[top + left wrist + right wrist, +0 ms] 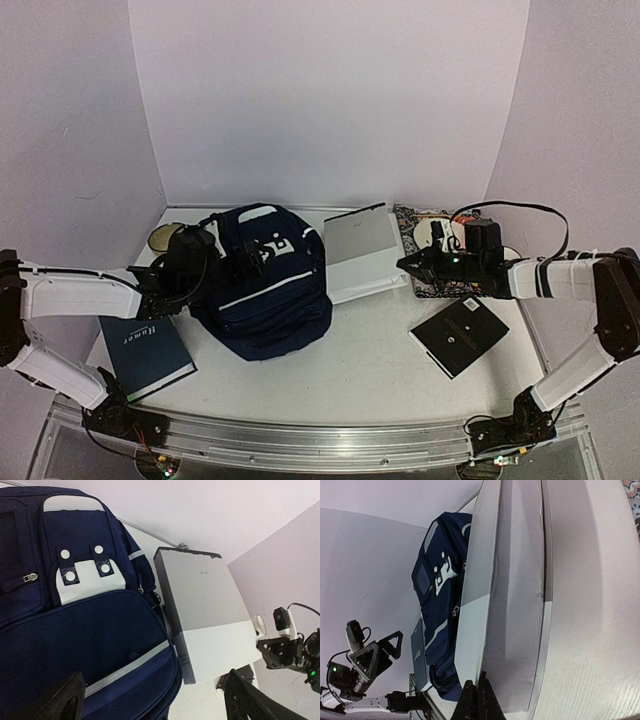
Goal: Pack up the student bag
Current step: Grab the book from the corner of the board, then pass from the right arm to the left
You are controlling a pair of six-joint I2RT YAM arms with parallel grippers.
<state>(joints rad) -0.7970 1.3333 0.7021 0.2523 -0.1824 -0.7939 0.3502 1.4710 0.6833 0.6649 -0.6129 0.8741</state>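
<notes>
**Navy bag mid-table, an arm at each flank**

Navy fabric is what draws the eye: the bag [262,280] lies slumped a little left of centre on the tabletop [350,385], white-patched front facing up. From here I can't make out an open mouth on it, and the one zip [31,576] I can see looks drawn closed.

That's the worry. If nothing gets that soft cloth open and held, anything pushed at it will just shove the whole bag along. The fabric could also slip out of a shallow pinch. On the other side, a closed gripper holding the grey box [362,250] could skate off its edge or swing it round, since the box leans close beside the bag. The dark book [146,352] and the black square pad [460,337] lie on the tabletop, well apart from the bag's top.

The left arm reaches in low from the left edge, forearm near level. The left gripper [188,265] is spread wide and empty at the bag's upper-left corner; whether it touches, I can't tell. The right arm folds at the elbow and stretches leftward, and the right gripper [477,700] is pinched tight on the box's right edge.
</notes>
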